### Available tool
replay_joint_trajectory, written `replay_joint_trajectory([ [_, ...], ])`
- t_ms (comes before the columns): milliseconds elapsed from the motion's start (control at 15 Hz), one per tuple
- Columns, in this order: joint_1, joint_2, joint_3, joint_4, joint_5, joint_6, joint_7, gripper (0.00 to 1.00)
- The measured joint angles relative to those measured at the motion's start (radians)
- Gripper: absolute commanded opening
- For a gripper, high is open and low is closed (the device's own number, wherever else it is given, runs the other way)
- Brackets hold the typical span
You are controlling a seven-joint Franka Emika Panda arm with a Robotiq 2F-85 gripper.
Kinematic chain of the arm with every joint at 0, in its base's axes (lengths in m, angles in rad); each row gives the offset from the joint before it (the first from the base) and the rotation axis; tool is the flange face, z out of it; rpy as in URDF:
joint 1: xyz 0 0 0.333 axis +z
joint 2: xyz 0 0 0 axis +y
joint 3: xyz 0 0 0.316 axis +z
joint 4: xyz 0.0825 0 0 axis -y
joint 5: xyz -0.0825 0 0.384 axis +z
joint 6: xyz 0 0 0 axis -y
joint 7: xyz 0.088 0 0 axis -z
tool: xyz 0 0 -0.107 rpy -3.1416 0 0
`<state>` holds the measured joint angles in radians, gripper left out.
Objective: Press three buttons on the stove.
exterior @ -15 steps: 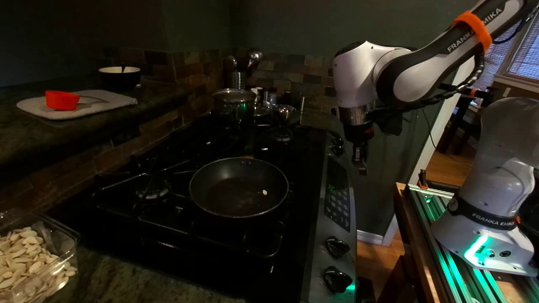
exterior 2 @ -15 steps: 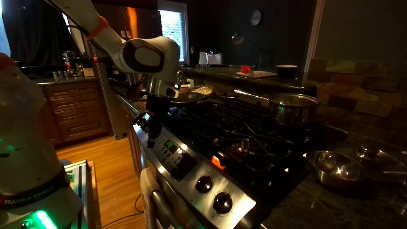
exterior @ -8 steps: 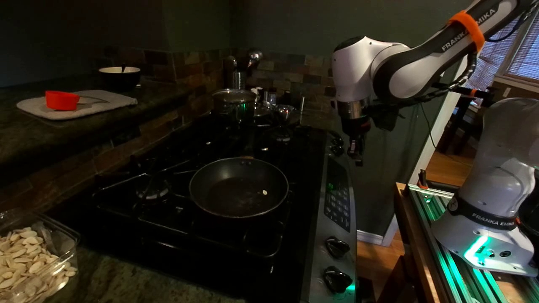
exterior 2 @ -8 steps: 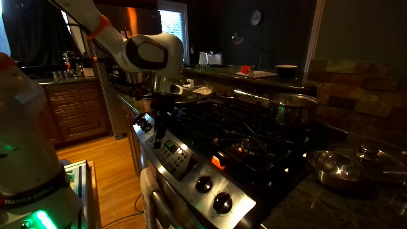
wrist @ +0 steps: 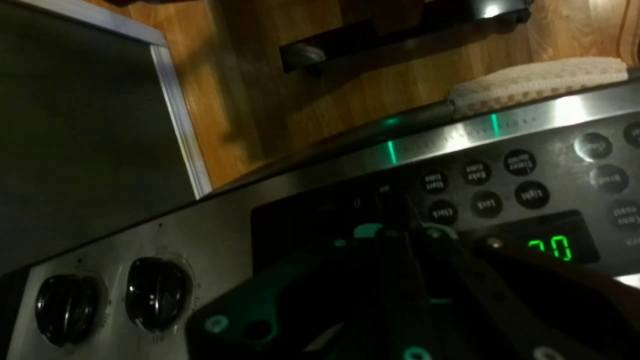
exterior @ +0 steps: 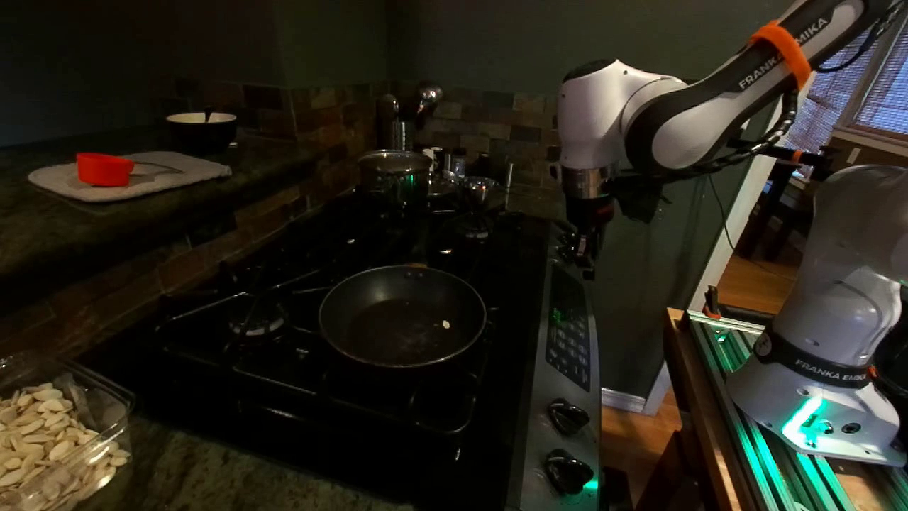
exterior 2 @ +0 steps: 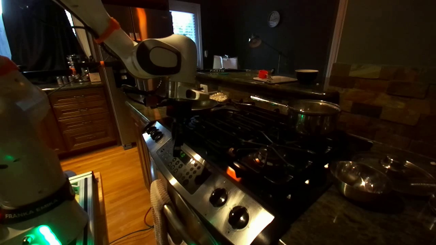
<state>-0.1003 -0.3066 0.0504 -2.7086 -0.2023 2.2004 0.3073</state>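
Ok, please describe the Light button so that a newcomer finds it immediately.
On the stove, follow the grey control strip to the green digits. In the wrist view, round dark buttons sit above and left of these. The Light button is below the Timer button and right of the Lock button; only its label reads Light, upside down.

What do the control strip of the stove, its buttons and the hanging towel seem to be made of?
Control strip: likely stainless steel, perhaps brushed, by its grey sheen and soft, broad highlights.
Buttons: possibly smooth plastic, being flat, dark discs; not certain.
Towel: apparently woven cloth, matte, by its bumpy texture; fibre unclear.
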Motion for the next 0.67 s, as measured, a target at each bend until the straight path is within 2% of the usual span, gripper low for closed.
replay_joint_trajectory([
  [333,-0.022,0.061,-0.010,0.016,-0.047,0.129,0.003,0.00],
  [667,-0.047,0.129,-0.033,0.034,-0.094,0.172,0.007,0.00],
])
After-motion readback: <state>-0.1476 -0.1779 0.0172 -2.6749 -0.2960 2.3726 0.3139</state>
